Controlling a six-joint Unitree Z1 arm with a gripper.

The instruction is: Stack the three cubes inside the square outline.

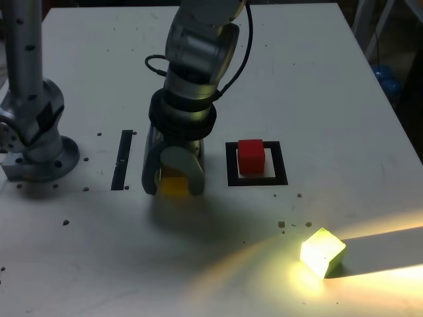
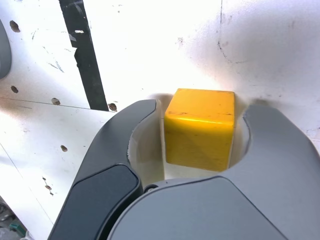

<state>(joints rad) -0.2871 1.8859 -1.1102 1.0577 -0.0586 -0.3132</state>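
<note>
The yellow cube (image 1: 174, 185) (image 2: 200, 130) rests on the white table left of the square outline in the exterior view. My gripper (image 1: 173, 187) (image 2: 200, 107) reaches down over it, with a grey finger hard against each side, shut on it. The red cube (image 1: 251, 156) sits inside the black square outline (image 1: 281, 178). Nearer the front right of the exterior view lies the green cube (image 1: 322, 251), turned at an angle and washed pale by a bright beam of light.
A straight black strip (image 1: 123, 158) (image 2: 85, 55) lies on the table to the left of the gripper in the exterior view. The arm's grey base (image 1: 33, 139) stands at the far left. Small holes dot the table (image 1: 344, 99).
</note>
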